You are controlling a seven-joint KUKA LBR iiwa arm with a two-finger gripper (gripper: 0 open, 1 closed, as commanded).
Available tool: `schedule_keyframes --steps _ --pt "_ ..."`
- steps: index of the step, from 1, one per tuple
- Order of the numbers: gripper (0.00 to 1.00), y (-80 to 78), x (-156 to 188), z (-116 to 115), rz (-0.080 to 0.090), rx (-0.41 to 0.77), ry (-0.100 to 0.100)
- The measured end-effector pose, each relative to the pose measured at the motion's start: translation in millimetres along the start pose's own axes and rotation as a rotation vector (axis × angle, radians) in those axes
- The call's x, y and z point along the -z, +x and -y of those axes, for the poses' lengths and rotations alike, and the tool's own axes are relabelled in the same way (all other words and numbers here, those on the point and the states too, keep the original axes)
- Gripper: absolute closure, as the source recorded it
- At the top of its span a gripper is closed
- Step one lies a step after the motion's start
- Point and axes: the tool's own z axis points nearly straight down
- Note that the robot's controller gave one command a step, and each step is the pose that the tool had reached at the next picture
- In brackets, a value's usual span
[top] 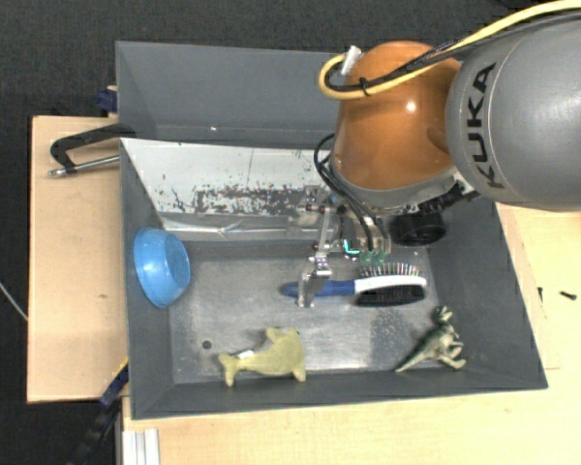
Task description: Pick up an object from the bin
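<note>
Centrally, gripper (pixel 311 292) (open or shut, unclear) over blue-handled brush (pixel 364 288); blue bowl (pixel 161 265) well apart, yellowish dolphin (pixel 268 357), green dinosaur (pixel 434 343) nearby.

The scene was lit fairly brightly from above. Strong glare was thrown off the back wall (pixel 232 177) of the bin (pixel 320 395), where the metal was washed almost white. A soft highlight was carried by the orange cover (pixel 392 124), and a broader sheen by the grey arm (pixel 533 114). The bin floor (pixel 242 298) beneath the arm was dimmed by shadow. The ground beyond the bin was left dark.
</note>
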Motion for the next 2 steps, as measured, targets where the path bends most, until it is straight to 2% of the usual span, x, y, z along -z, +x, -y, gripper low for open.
schedule_keyframes --steps 1,2 --pt "0.00 33.3 -99 54 0.000 0.324 0.002" --pt "0.00 -1.1 -113 74 0.013 0.376 0.002"
